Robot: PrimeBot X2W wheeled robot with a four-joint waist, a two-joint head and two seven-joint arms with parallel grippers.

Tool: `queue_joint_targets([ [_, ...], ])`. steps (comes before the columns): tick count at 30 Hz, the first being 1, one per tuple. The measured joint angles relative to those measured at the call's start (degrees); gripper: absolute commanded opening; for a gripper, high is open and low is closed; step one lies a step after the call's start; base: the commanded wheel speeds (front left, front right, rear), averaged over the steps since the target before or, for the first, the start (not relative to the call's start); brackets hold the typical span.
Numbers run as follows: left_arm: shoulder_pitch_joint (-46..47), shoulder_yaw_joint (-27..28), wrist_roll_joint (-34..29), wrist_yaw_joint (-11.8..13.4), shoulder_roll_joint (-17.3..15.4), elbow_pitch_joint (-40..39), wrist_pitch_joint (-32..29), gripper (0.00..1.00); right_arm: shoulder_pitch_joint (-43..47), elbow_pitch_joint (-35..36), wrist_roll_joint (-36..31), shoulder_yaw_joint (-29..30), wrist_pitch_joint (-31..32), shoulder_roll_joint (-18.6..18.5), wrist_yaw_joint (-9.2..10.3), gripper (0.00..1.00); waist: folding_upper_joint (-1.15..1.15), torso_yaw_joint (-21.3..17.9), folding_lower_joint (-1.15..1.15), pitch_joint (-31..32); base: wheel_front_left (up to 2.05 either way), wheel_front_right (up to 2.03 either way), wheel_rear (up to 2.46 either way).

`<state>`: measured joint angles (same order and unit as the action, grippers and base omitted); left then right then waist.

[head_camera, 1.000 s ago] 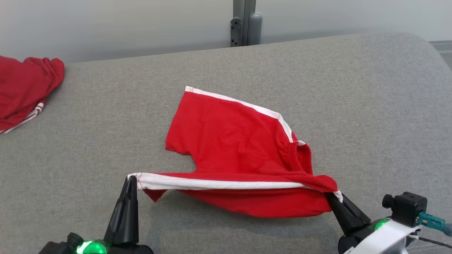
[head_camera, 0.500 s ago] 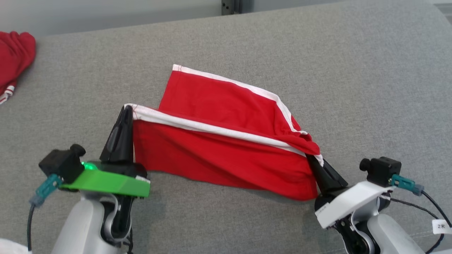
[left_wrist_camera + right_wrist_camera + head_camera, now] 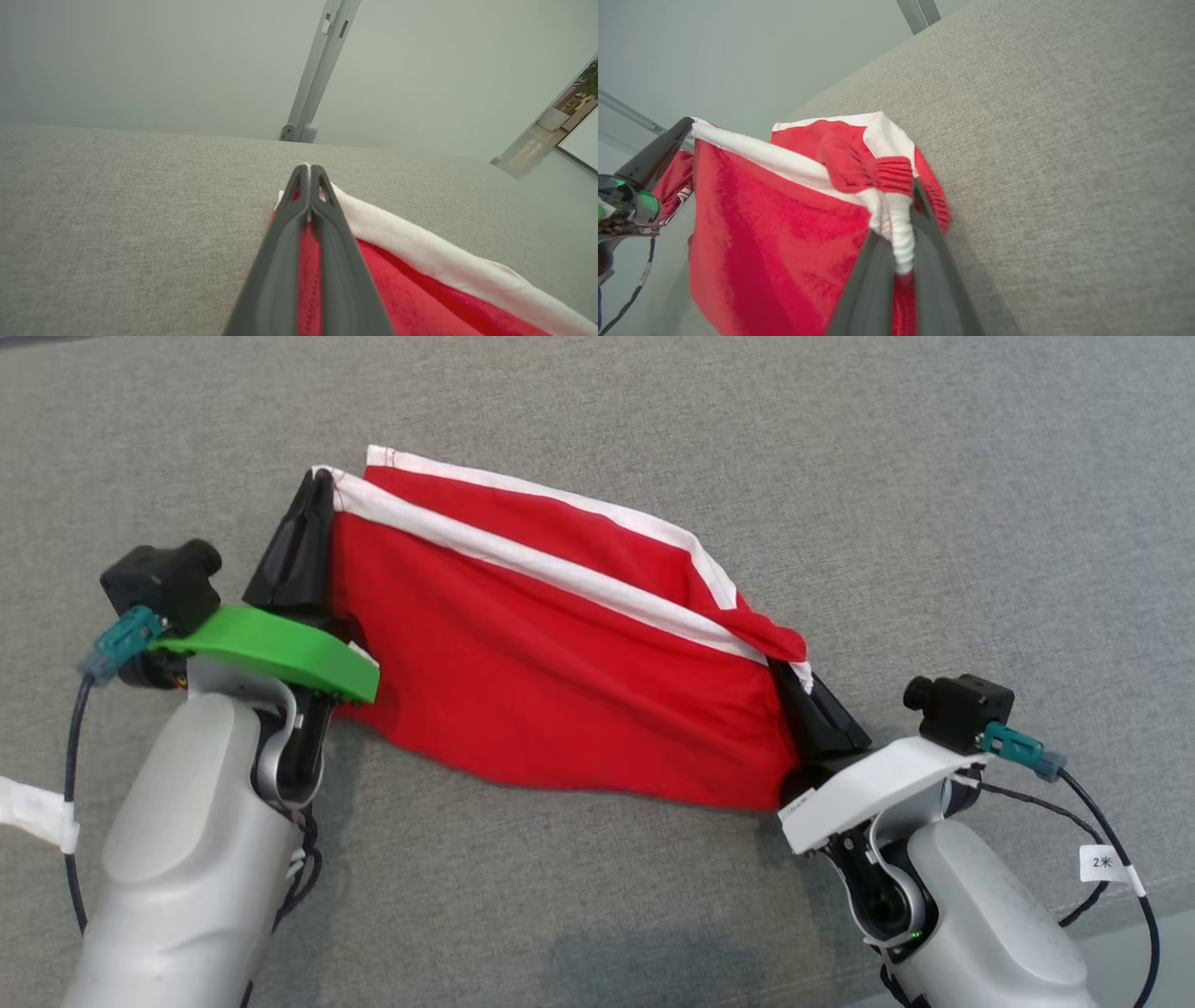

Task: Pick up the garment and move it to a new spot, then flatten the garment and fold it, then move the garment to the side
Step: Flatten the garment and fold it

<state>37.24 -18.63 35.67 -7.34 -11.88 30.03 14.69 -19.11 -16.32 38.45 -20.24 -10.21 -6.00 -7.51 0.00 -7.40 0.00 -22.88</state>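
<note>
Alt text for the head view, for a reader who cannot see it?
A red garment with white trim is stretched between the robot's two shut grippers, the left gripper pinching one end of a trimmed edge and the right gripper the other. It spreads over a grey fabric surface.

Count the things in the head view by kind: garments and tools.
Red garment: 1
Tools: 2, the left tool and the right tool, each shut on an end of the white-trimmed edge
Total: 3
</note>
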Motion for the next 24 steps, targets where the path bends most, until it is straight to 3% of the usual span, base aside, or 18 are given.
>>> queue_joint_targets([
  [11,10.8,-2.5,-1.0,-0.1,0.5,14.3,-0.3,0.00,-5.5,-4.5,-0.8,-0.6,-1.9,2.3,-0.01,0.00,0.00,-2.7,0.00,-3.3,0.00,0.00,0.00],
  [12,11.5,-2.7,-1.0,-0.1,0.8,15.7,-0.5,0.00,-5.9,-4.8,-0.8,-0.5,-2.1,2.4,-0.01,0.09,0.00,-2.9,0.00,-3.4,0.00,0.00,0.00],
  [14,12.4,-3.3,-1.3,-0.1,1.0,17.6,-0.5,0.00,-6.2,-5.2,-0.8,-0.3,-2.5,2.6,-0.01,0.45,0.00,-3.1,0.00,-3.6,0.00,0.00,0.00],
  [15,12.9,-3.4,-1.3,-0.1,1.2,18.4,-0.5,0.00,-6.3,-5.3,-0.8,-0.3,-2.6,2.7,-0.01,0.80,0.00,-3.1,0.00,-3.5,0.00,0.00,0.00],
  [16,13.4,-3.6,-1.4,-0.1,1.5,19.2,-0.5,0.11,-6.3,-5.4,-0.9,-0.2,-3.0,2.8,-0.01,1.00,0.00,-3.2,0.00,-3.5,0.00,0.00,0.00],
  [17,13.8,-3.8,-1.4,-0.1,1.7,19.6,-0.5,0.25,-6.4,-5.5,-0.9,-0.1,-3.0,2.8,-0.01,1.00,0.00,-3.1,0.00,-3.4,0.00,0.00,0.00],
  [18,14.1,-4.0,-1.5,-0.1,1.9,20.0,-0.4,0.48,-6.5,-5.5,-1.1,0.0,-3.1,2.9,-0.01,1.00,0.00,-3.1,0.00,-3.3,0.00,0.00,0.00],
  [19,14.3,-4.1,-1.5,-0.1,2.1,20.2,-0.2,0.89,-6.5,-5.5,-1.5,0.2,-3.4,2.9,0.00,1.00,0.00,-3.1,0.00,-3.2,0.00,0.00,0.00],
  [20,14.4,-4.2,-1.5,-0.1,2.3,20.5,-0.1,1.00,-6.5,-5.4,-1.8,0.5,-3.5,2.9,0.00,1.00,0.00,-3.0,0.00,-3.0,0.00,0.00,0.00],
  [24,14.4,-4.3,-1.5,-0.1,2.4,21.6,0.1,1.00,-6.3,-4.7,-4.1,1.9,-4.0,3.0,0.00,1.00,0.00,-2.7,0.00,-2.2,0.00,0.00,0.00],
])
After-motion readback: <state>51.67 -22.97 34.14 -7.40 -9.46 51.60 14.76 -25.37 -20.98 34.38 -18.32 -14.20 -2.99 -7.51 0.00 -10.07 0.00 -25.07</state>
